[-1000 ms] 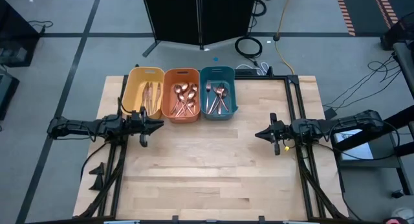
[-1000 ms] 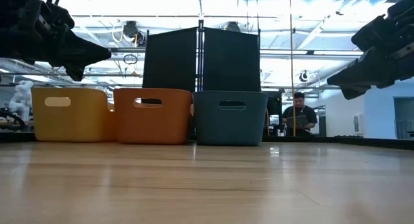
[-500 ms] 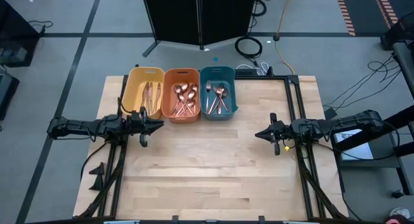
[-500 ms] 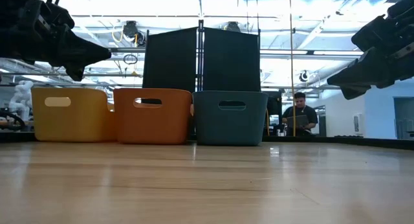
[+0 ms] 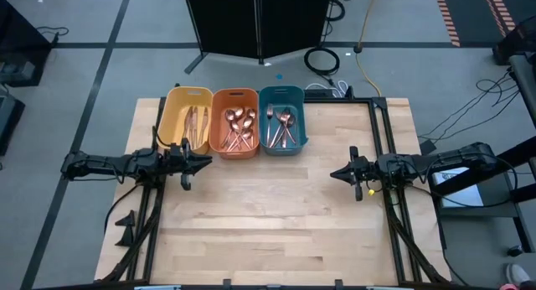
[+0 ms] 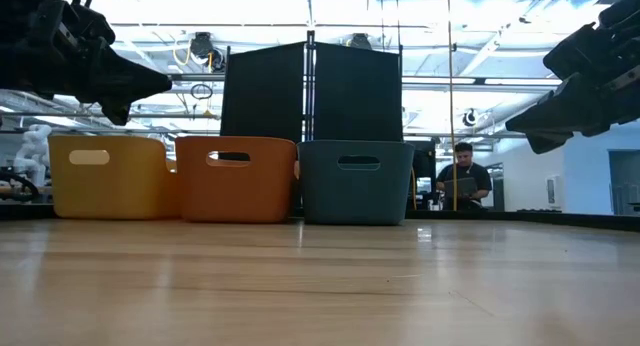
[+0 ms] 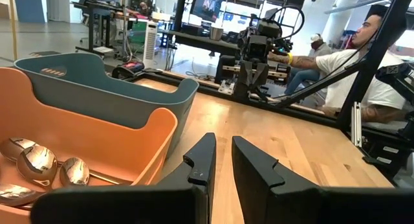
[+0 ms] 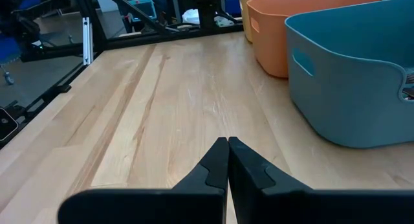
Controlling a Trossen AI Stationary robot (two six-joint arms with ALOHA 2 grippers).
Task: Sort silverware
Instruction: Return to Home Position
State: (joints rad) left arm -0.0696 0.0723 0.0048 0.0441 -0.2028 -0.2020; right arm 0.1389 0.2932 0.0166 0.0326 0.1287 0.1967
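The copper silverware lies in three bins at the table's far left. Knives are in the yellow bin, spoons in the orange bin, and forks with other pieces in the teal bin. My left gripper hovers above the table just near of the yellow and orange bins, pointing right, its fingers a narrow gap apart and holding nothing. Spoon bowls show in its wrist view. My right gripper hovers near the table's right side, pointing left, shut and empty.
The wooden tabletop stretches bare between the two grippers and toward the near edge. A black metal frame runs along the table's sides. Dark panels stand behind the bins. People sit beyond the table.
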